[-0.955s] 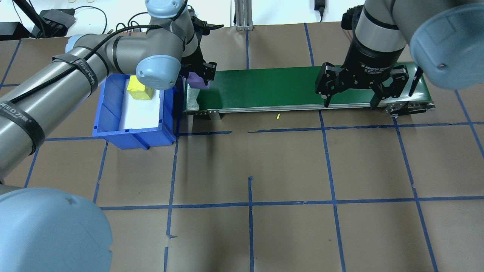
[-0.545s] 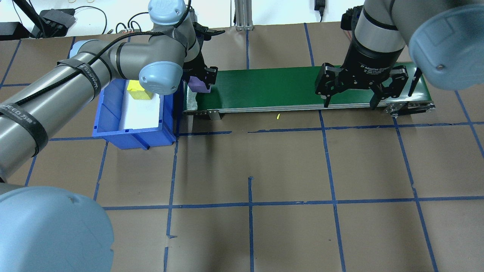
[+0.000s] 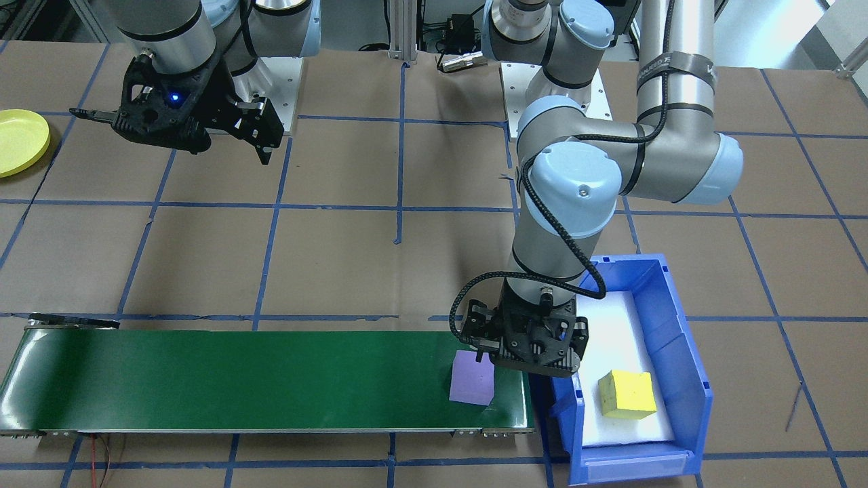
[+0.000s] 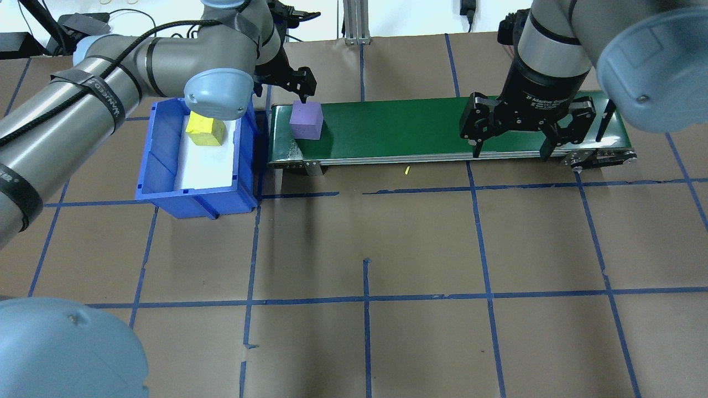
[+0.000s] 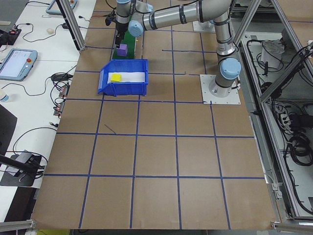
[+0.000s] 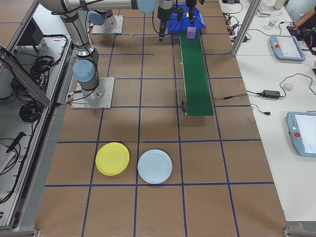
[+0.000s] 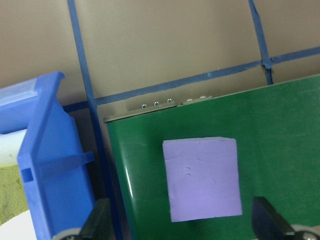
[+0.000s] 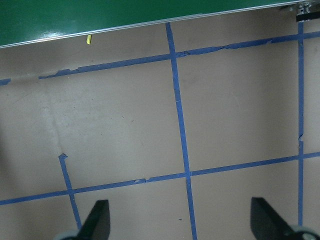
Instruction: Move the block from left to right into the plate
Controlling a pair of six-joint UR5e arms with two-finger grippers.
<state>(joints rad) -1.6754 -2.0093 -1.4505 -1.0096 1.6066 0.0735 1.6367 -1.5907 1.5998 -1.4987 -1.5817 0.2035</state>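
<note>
Brown papered table with blue tape grid. Left gripper, fingers spread and empty, hangs directly above purple block on green belt. Right gripper hovers spread and empty over bare table beside the belt. Yellow plate lies well beyond it.

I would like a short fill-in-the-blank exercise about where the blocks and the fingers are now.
1. The purple block rests on the green ____.
2. The yellow block lies in the ____ bin.
3. The left gripper has its fingers ____ above the purple block.

Missing words: conveyor belt; blue; open
</note>
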